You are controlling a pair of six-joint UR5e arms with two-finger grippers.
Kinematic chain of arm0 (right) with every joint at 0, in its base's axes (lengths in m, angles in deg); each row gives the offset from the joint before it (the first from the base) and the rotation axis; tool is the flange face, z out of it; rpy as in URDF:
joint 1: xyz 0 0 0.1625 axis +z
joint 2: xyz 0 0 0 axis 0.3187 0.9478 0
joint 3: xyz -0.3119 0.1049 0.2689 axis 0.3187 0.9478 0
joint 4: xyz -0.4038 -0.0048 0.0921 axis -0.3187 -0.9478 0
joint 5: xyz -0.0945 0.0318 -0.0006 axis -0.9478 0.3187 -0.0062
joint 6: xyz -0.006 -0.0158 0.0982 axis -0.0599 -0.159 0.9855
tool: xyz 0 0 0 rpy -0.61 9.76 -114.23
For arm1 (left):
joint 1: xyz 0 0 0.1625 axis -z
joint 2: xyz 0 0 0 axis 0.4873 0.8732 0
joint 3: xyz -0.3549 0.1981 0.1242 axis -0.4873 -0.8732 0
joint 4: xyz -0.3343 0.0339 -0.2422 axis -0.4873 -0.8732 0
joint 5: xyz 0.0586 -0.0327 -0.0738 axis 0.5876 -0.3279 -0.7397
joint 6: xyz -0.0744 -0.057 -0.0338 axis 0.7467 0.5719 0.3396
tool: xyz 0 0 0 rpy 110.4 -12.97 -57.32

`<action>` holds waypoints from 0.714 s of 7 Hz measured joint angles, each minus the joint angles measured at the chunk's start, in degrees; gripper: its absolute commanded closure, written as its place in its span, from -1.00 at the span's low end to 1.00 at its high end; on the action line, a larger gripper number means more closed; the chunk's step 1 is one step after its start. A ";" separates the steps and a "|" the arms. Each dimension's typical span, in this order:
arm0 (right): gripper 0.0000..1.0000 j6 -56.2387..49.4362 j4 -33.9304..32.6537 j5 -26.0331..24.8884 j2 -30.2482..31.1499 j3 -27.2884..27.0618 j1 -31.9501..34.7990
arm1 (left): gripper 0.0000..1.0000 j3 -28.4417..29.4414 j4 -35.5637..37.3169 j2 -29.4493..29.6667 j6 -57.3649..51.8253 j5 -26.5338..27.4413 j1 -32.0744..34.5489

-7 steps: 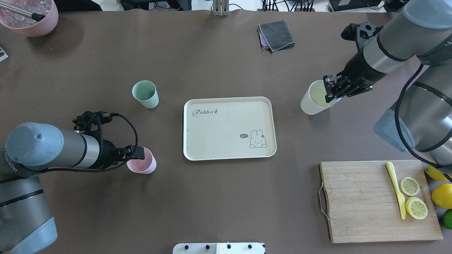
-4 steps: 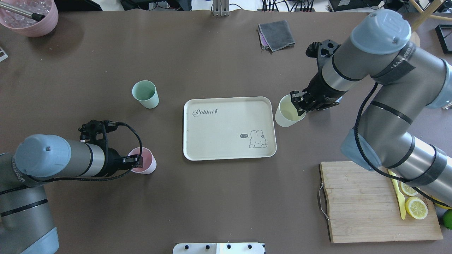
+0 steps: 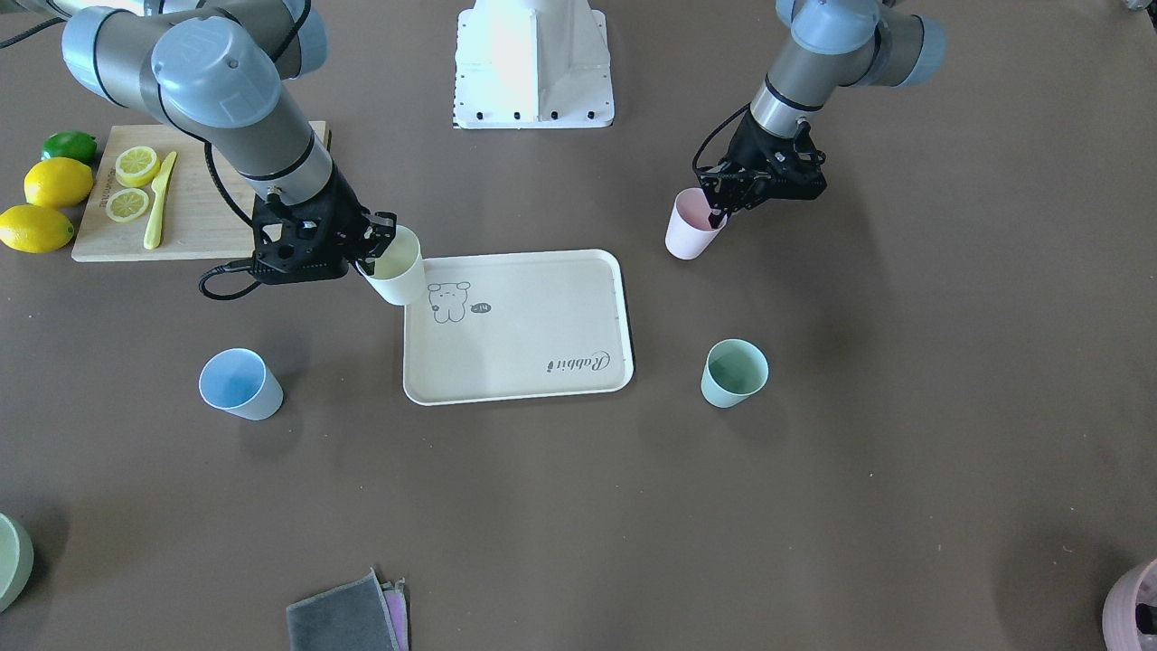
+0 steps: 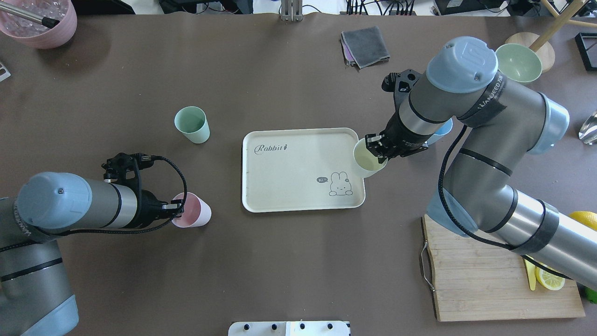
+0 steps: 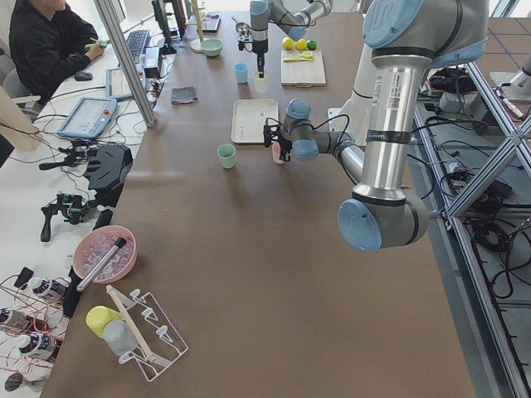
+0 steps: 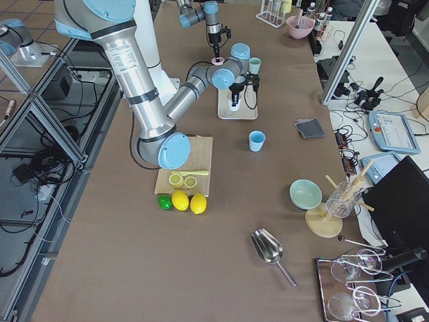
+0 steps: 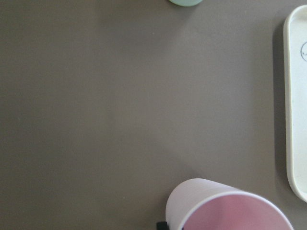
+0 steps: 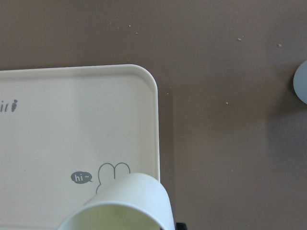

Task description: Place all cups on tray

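— While the front-facing camera looks down, what has the right gripper [image 3: 372,246] got?
— Its fingers are clamped on the rim of the matte pale yellow cup [image 3: 399,276], which hangs over the corner of the cream tray [image 3: 533,316], by the cartoon rabbit. The left gripper [image 3: 719,210] pinches the pink cup [image 3: 687,233] by its wall, one finger inside.
— And the others?
— The light blue cup [image 3: 237,384] and the mint green cup [image 3: 734,372] stand upright on the brown table [image 3: 578,506], one on either side of the tray and apart from it.
— From overhead?
— The pink cup tilts, well apart from the rounded, raised-rim tray. The yellow one overlaps its right edge.
— The side views?
— Too small to judge the fingers.
— The wrist cameras?
— Left: the pink cup's smooth round mouth. Right: faint fine lines on the yellow cup's wall, below the rabbit's ears. I cannot tell whether it touches the tray.
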 measured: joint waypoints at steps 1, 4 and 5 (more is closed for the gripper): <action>1.00 0.00 0.03 -0.68 -0.98 1.22 -0.87 | 1.00 -0.06 1.48 1.59 0.00 -0.91 1.93; 1.00 2.07 1.42 -3.77 -3.80 4.60 -4.14 | 1.00 0.12 16.29 14.35 1.07 -3.03 5.14; 1.00 3.35 4.10 -4.61 -4.93 7.32 -4.84 | 1.00 0.38 18.44 16.70 2.51 -3.04 5.15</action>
